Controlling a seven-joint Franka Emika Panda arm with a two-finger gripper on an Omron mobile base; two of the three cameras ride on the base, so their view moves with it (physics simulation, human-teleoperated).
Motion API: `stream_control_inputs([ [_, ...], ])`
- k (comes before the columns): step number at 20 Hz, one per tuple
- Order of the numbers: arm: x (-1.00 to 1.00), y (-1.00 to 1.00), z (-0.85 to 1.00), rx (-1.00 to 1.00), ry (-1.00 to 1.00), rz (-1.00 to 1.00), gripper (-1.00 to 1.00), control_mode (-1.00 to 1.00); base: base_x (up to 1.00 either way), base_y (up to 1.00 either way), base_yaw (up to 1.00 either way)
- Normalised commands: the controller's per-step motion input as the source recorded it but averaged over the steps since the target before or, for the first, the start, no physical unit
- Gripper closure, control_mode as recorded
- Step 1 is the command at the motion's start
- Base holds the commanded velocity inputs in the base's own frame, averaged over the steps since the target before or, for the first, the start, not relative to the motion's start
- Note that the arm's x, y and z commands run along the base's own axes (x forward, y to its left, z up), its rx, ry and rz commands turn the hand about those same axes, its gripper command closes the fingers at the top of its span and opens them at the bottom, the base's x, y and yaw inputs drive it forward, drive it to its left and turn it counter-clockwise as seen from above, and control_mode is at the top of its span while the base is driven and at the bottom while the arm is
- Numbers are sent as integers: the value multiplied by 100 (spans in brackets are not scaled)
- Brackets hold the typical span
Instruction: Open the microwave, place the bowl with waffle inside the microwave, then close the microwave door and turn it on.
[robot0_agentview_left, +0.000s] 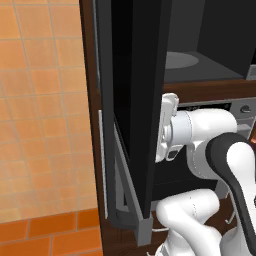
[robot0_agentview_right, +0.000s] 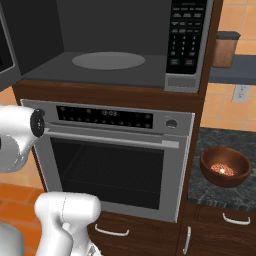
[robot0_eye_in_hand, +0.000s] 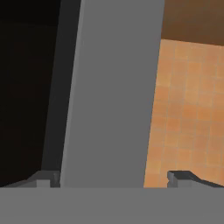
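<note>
The microwave (robot0_agentview_right: 107, 75) stands open, its dark cavity and round grey turntable (robot0_agentview_right: 107, 60) in plain sight. The microwave door (robot0_agentview_left: 135, 100) is swung out to the left, black glass in a grey frame. In the hand view the door's grey edge (robot0_eye_in_hand: 111, 96) runs upright between the fingertips of my gripper (robot0_eye_in_hand: 113, 179), which is open with one fingertip (robot0_eye_in_hand: 183, 178) apart from that edge. My white hand (robot0_agentview_left: 169, 125) sits against the door's inner side. The reddish-brown bowl (robot0_agentview_right: 225, 167) rests on the dark counter at the right, with the waffle (robot0_agentview_right: 223, 170) inside.
Below the microwave is an oven (robot0_agentview_right: 112, 160) with a display strip and a bar handle. The keypad panel (robot0_agentview_right: 187, 35) is right of the cavity. A brown jar (robot0_agentview_right: 225, 49) stands on a shelf at the right. An orange tiled wall (robot0_agentview_left: 45, 100) lies left of the door.
</note>
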Motion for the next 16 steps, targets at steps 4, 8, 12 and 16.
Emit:
stream_control_inputs([
  [4,0,-89,0,-3,0,-6,-100,-100,0,0,0],
  [8,5,-100,0,-6,0,-13,-100,-100,0,0,0],
  [12,19,-100,-19,-21,0,-19,-100,-100,0,0,0],
  [16,0,-100,-42,-29,-7,-23,-100,-100,0,0,0],
])
